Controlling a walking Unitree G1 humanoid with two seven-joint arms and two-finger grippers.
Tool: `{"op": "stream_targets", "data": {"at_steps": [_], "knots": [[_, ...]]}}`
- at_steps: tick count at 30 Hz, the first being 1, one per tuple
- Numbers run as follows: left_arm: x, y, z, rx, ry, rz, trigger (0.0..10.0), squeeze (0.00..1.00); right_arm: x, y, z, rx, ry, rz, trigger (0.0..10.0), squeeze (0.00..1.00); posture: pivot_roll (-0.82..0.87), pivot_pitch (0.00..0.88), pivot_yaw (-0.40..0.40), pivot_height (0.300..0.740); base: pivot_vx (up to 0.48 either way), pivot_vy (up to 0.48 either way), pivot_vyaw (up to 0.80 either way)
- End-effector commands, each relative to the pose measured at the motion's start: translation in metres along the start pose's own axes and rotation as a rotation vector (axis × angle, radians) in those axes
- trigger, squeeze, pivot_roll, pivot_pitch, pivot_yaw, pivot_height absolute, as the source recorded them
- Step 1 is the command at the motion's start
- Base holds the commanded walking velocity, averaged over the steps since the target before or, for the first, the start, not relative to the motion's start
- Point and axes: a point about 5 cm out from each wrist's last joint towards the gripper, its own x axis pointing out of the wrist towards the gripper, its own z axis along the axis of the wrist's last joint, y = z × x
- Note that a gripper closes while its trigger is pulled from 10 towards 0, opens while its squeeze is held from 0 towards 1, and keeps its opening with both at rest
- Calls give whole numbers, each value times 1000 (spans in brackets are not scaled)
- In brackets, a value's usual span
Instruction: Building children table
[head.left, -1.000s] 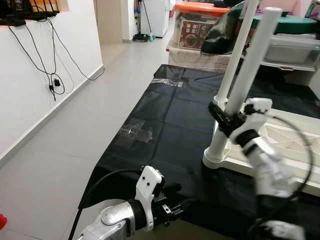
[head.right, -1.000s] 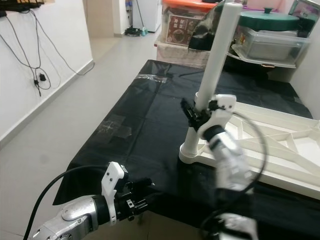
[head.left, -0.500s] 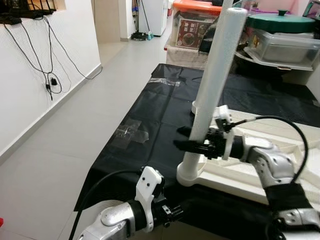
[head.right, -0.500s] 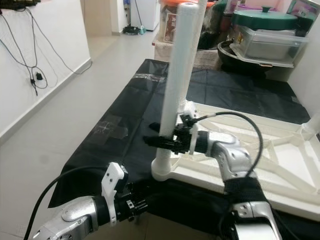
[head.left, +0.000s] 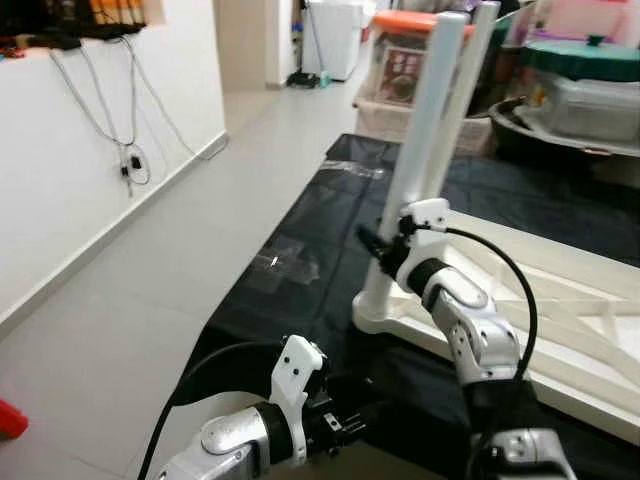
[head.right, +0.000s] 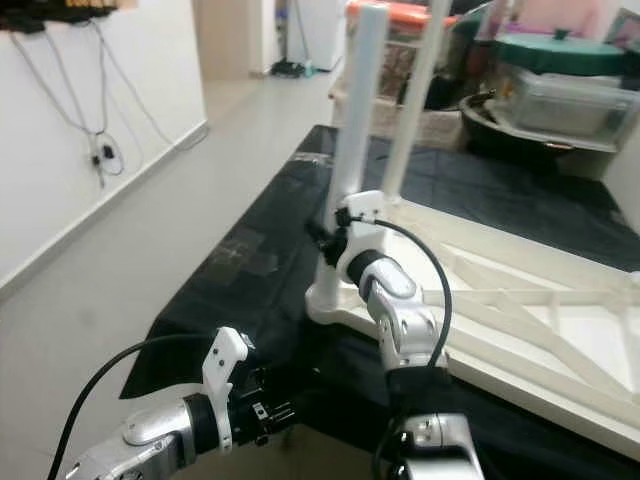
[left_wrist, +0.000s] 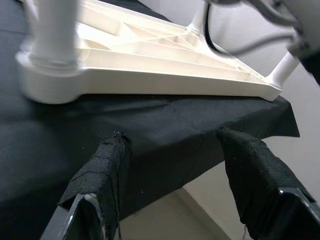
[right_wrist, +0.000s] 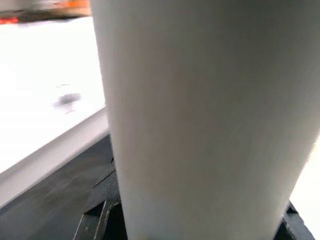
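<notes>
1. Left eye view shows the black sheet (head.left: 300, 250) spread over a table, its far end hidden behind clutter.
2. Upside-down white tabletop (head.left: 560, 300) lies on the sheet at right, cut off by the frame edge.
3. White table leg (head.left: 420, 140) stands upright in the near-left corner socket; a second leg (head.left: 478, 60) rises behind it.
4. Right gripper (head.left: 385, 250) is clenched around the near leg, low down; the leg hides most of its fingers.
5. Left gripper (left_wrist: 175, 165), fingers spread and holding nothing, hovers at the sheet's near edge.
</notes>
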Motion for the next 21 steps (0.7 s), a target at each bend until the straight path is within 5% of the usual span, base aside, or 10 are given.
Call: {"op": "stream_targets", "data": {"at_steps": [1,5,6,7,8,9,10,16,17,21], "knots": [[2,0,-1,2,10,-10,10000,0,-15,-32,-2,-2,3,-282,0,0,196,0,-86,740,0,0,0],[3,0,0,4,8,-10,10000,0,-30,-16,-8,61,-26,-417,0,0,201,0,-91,740,0,0,0],[3,0,0,5,7,-8,10000,0,-28,-5,-9,86,-39,-384,6235,0,204,2,-92,740,0,0,0],[3,0,0,5,7,-8,10000,0,-28,-5,-9,86,-39,-384,6235,0,204,2,-92,740,0,0,0],[3,0,0,5,6,-5,10000,0,-25,6,-9,110,-53,-319,10000,0,204,2,-92,740,0,0,0],[3,0,0,5,5,-3,10000,0,-24,16,-7,121,-74,-268,10000,0,204,2,-92,740,0,0,0],[3,1,1,6,4,-2,10000,0,-23,23,-6,127,-87,-221,10000,1000,205,6,-92,740,0,0,0],[3,1,1,6,3,-1,10000,0,-21,24,-3,128,-111,-155,10000,1000,199,7,-91,740,0,0,0],[3,1,1,6,2,-1,10000,0,-19,19,1,167,-124,-93,10000,0,199,7,-91,740,0,0,0],[4,2,1,7,1,-1,10000,0,-12,-4,13,116,-68,391,10000,0,200,3,-90,740,0,0,0]]}}
